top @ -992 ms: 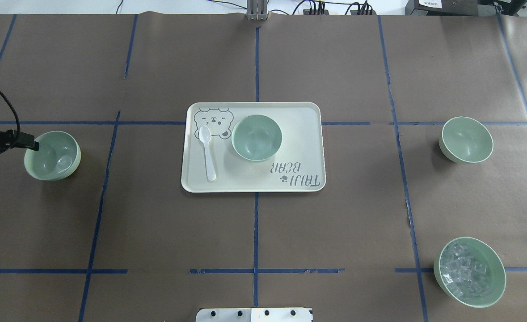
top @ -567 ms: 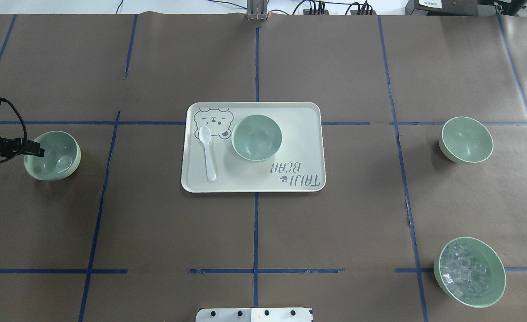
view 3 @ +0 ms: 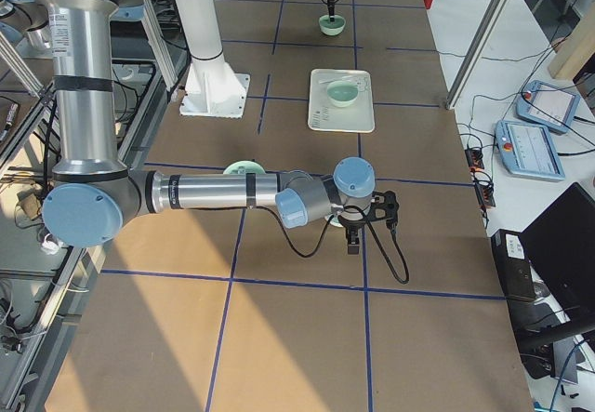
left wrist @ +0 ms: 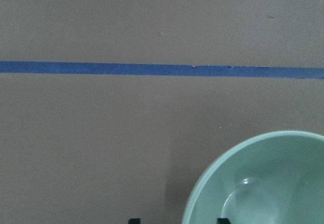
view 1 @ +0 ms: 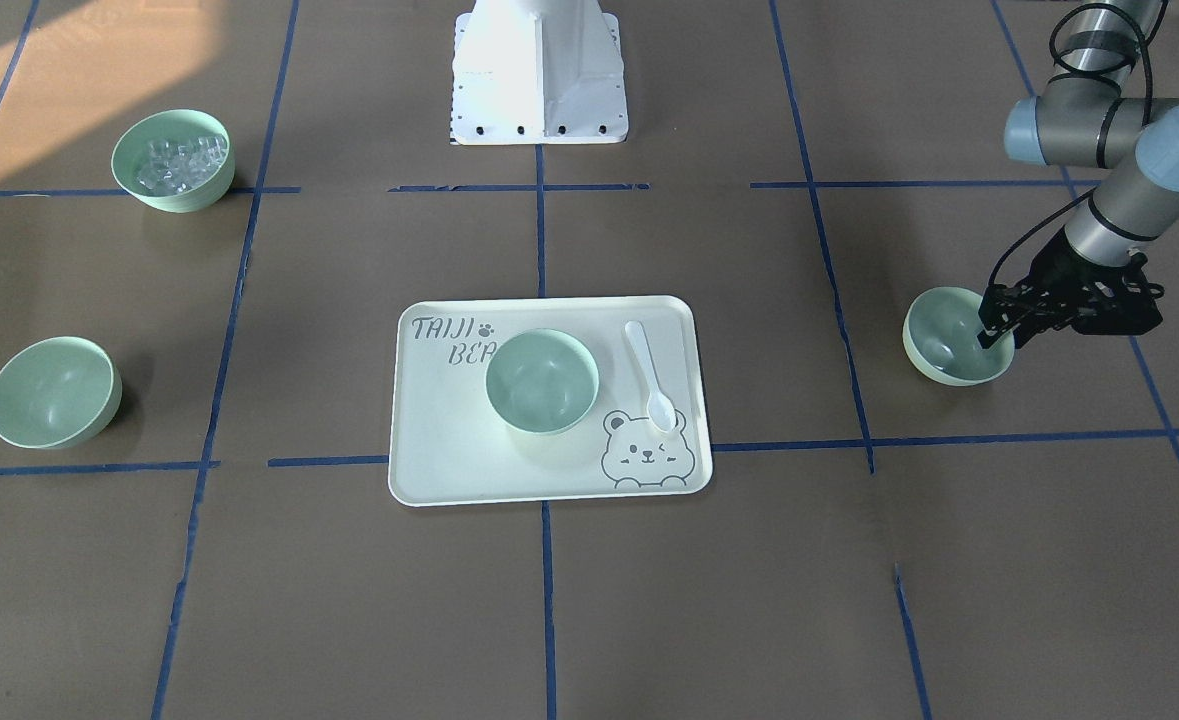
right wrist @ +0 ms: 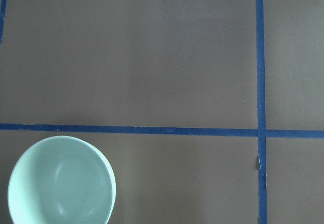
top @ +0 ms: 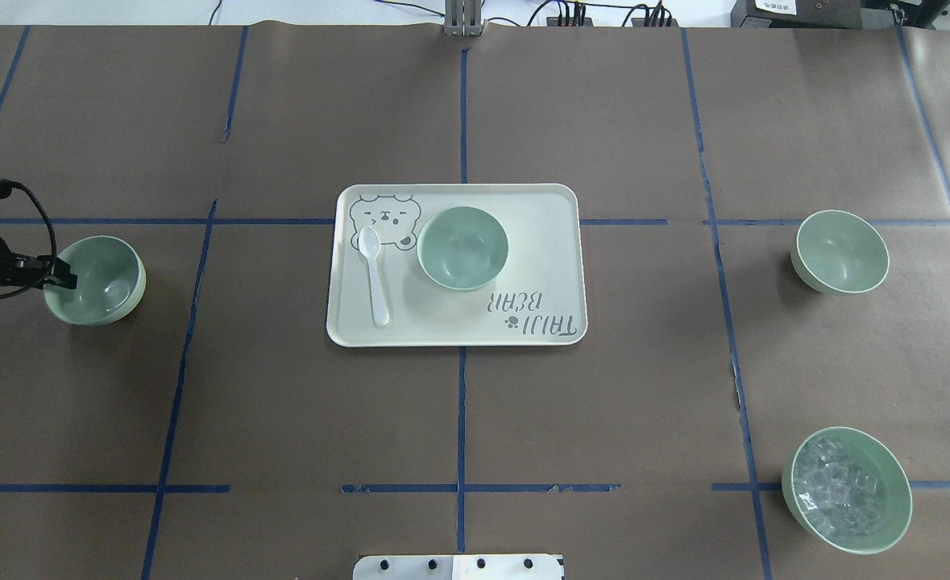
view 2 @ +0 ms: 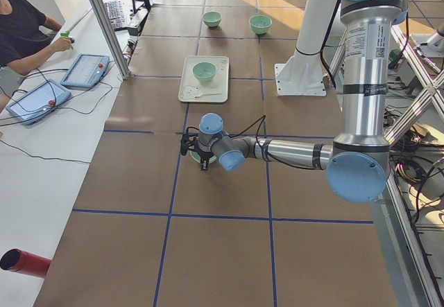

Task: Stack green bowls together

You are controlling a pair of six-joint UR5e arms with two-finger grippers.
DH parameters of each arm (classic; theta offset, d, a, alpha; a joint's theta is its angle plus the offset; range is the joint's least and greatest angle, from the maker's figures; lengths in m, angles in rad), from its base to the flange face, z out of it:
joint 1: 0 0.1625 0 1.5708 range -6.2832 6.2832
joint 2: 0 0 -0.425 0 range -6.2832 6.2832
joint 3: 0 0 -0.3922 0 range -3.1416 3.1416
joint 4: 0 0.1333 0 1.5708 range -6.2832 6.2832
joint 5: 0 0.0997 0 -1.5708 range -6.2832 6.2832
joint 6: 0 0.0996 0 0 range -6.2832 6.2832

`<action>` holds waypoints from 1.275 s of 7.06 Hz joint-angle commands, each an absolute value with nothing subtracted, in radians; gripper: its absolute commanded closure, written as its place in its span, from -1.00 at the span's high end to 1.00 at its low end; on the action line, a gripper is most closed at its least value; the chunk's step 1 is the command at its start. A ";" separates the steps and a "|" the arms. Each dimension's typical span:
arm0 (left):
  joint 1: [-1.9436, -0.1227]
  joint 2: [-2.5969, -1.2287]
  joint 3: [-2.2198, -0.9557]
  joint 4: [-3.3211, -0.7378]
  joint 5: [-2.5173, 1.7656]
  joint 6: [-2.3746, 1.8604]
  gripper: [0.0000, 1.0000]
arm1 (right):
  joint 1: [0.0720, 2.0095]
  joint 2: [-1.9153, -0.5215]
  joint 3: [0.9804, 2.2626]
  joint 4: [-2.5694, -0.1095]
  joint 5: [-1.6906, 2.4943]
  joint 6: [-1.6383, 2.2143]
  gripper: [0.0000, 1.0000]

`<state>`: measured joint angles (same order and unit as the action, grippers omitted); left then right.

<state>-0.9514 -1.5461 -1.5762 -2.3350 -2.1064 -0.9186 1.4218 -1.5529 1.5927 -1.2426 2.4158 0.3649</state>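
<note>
Three empty green bowls are in view. One [top: 96, 280] sits at the table's left, one [top: 462, 247] stands on the tray, and one [top: 840, 251] sits at the right. My left gripper [top: 62, 280] is low at the left bowl's outer rim [view 1: 952, 337]. It is half open and closing. In the left wrist view its fingertips [left wrist: 134, 220] straddle the rim of that bowl [left wrist: 263, 183], one outside and one inside. My right gripper [view 3: 358, 231] shows in the exterior right view and at the top of the exterior left view, and it is wide open. The right wrist view shows the right bowl [right wrist: 61, 181] at its lower left.
The pale bear-print tray [top: 555, 242] lies at the table's middle with a white spoon [top: 375, 274] on it. A green bowl of clear cubes [top: 847, 490] stands at the near right. Blue tape lines cross the brown table cover.
My left gripper has shifted a little along the left bowl's rim toward the robot's side and its tip now sits at the rim. The bowls have not moved.
</note>
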 commanded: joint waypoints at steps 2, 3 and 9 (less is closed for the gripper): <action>-0.959 -1.533 -1.650 -2.310 -2.179 -0.940 -1.00 | 1.390 -1.500 1.539 -1.243 2.415 0.364 1.00; -1.004 -1.545 -1.666 -2.263 -2.280 -0.942 -1.00 | 1.373 -1.477 1.514 -1.243 2.414 0.365 1.00; -1.049 -1.756 -1.856 -1.939 -2.287 -1.201 -1.00 | 1.211 -1.449 1.470 -1.039 2.322 0.627 1.00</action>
